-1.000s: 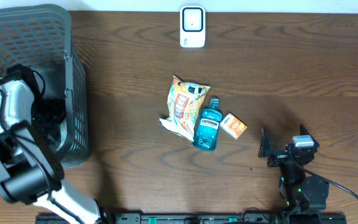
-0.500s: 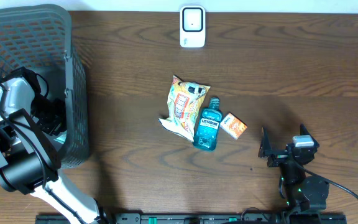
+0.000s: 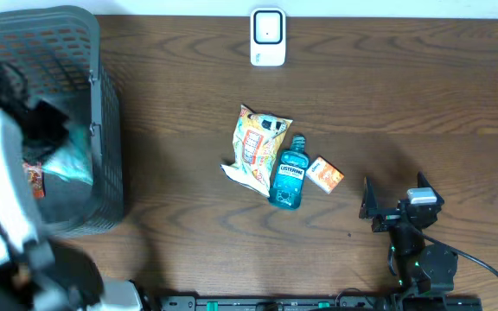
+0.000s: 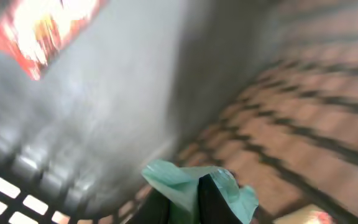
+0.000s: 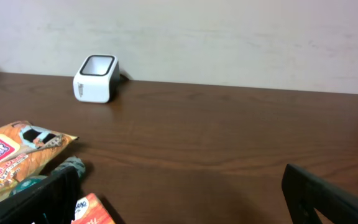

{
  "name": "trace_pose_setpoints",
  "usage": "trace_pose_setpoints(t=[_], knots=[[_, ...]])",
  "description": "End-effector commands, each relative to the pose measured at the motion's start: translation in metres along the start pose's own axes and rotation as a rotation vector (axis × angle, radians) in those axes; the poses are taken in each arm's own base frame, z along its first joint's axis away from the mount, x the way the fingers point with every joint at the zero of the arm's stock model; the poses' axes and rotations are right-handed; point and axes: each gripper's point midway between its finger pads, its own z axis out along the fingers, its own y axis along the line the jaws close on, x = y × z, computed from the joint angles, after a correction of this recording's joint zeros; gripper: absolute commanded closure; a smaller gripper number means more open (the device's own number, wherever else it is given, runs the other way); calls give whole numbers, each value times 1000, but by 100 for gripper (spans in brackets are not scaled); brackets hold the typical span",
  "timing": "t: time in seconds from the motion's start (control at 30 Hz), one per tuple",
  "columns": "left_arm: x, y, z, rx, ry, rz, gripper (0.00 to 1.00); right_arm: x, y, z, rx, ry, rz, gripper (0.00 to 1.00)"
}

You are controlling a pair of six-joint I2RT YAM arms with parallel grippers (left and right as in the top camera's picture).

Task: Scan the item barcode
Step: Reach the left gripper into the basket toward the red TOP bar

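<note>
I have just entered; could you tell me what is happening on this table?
The left gripper is shut on a teal packet inside the grey basket. The right gripper sits open near the front edge of the table, holding nothing. A snack bag, a mouthwash bottle and a small orange box lie together mid-table. The white scanner stands at the far edge, with nothing before it yet.

A dark brown wooden table (image 3: pixel 405 104) stands against a plain pale wall (image 5: pixel 229 37).

A crumpled teal packet (image 4: pixel 180 182) is pinched between the tips of the left claw (image 4: pixel 184 208). The white scanner (image 3: pixel 267 36) stands upright, well off to that claw's right.
</note>
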Motion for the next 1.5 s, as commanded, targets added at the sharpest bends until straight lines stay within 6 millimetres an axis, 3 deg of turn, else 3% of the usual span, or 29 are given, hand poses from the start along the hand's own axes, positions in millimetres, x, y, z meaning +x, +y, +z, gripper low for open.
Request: trace_pose_setpoints(t=[0.0,0.1,0.17,0.27,0.37,0.47,0.63,1.0,1.23,1.37,1.47], knots=[[-6,-14,-83,118,-217,-28,93,1,0,0,-1,5,-14,1],[9,-26,-137,238,-342,-43,93,1,0,0,-1,5,-14,1],[31,-43,-170,352,-389,25,92,1,0,0,-1,5,-14,1],[71,-69,-201,492,-395,151,92,1,0,0,-1,5,-14,1],[105,-86,-210,566,-358,263,93,1,0,0,-1,5,-14,1],[138,-104,-204,606,-284,378,92,1,0,0,-1,5,-14,1],[190,-143,-166,626,-146,571,92,1,0,0,-1,5,-14,1],[253,-217,-34,411,-65,761,93,1,0,0,-1,5,-14,1],[278,-226,52,275,49,689,93,1,0,0,-1,5,-14,1],[303,-226,84,261,163,710,93,1,0,0,-1,5,-14,1],[310,-222,100,228,183,719,93,1,0,0,-1,5,-14,1]])
